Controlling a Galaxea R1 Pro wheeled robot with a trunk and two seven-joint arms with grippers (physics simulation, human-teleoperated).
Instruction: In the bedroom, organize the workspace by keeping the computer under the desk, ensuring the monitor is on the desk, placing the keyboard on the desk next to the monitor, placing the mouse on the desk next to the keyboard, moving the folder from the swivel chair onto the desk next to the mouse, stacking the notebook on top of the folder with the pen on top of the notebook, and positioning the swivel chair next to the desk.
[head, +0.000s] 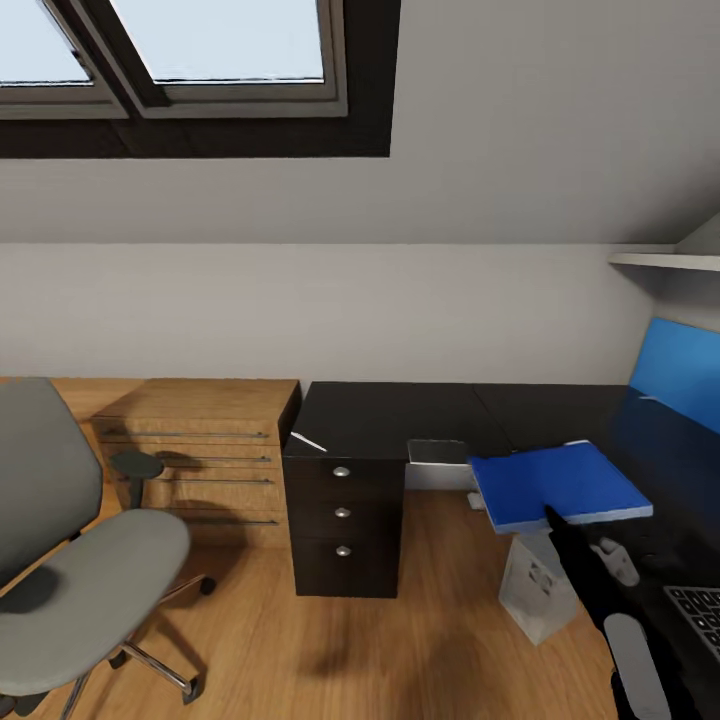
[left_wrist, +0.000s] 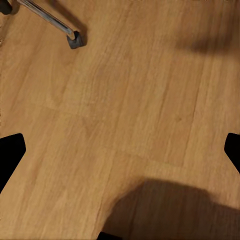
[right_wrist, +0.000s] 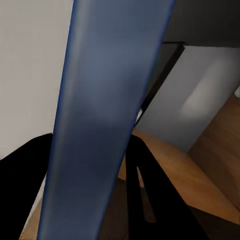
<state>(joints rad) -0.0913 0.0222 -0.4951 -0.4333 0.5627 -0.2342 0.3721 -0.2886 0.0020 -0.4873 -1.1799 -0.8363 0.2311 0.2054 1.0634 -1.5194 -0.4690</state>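
Right hand (head: 560, 528), black, reaches up from the lower right of the head view and grips the near edge of the flat bright blue rectangular folder (head: 558, 484). Folder held roughly level, in the air above the wooden floor (head: 420, 620), its far right side over the edge of the long glossy black L-shaped worktop (head: 400, 418). In the right wrist view the folder (right_wrist: 105, 115) runs as a broad blue band between the dark fingers (right_wrist: 150, 195), which are clenched on it.

Left hand: two black fingertips (left_wrist: 10, 155) at opposite edges of the left wrist view, spread wide, nothing between them but wooden floor (left_wrist: 125, 110). A chrome leg with a black caster (left_wrist: 75, 39) of the grey-seated swivel chair (head: 70, 560) shows there too.

The chair stands at the left of the room, well apart from the worktop, its seat bare. Beside it, a plain wooden dresser (head: 200, 450) touching the black drawer unit with three round silver knobs (head: 342, 512).

Small light grey upright computer tower (head: 538, 590) stands on the floor beneath the folder, just beside the worktop's right run. Corner of a dark-keyed keyboard (head: 700, 610) lies on the worktop at the far lower right. Small light grey object (head: 437, 452) under the worktop near the wall; cannot tell what. Blue wall panel (head: 680, 375) at right, below a white shelf (head: 665, 260).
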